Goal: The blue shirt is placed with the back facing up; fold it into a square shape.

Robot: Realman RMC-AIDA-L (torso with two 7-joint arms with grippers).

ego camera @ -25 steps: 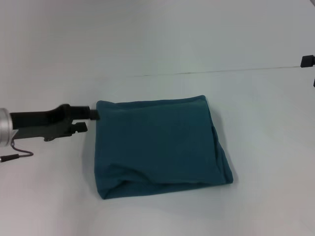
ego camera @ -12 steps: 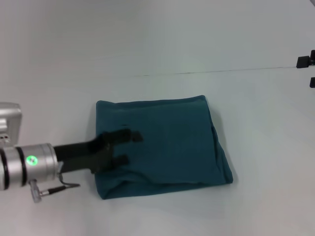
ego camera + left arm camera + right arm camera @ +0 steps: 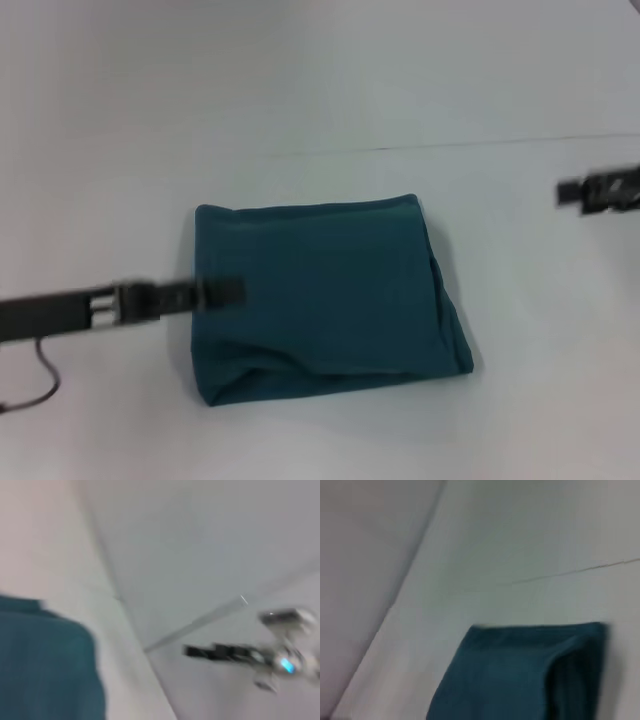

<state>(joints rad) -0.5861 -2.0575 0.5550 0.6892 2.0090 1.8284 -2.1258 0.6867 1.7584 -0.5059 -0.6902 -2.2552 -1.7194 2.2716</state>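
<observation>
**Shirt folded to a rough square, mid-worktop**

Head: shirt (image 3: 325, 298) lies flat at the worktop's centre, folded into a near-square, layered edges on its right and near sides. Left gripper (image 3: 222, 292) reaches in from the left edge, tip over the shirt's left edge; blurred, can't tell if open or closed. Right gripper (image 3: 598, 191) sits near the right edge, well clear of the shirt; fingers also unreadable.

Left wrist: shirt corner (image 3: 47, 665), right gripper (image 3: 227, 652) farther off, blurred.

Right wrist: shirt (image 3: 520, 672) on worktop (image 3: 520, 545), folded layers visible at one side.
</observation>
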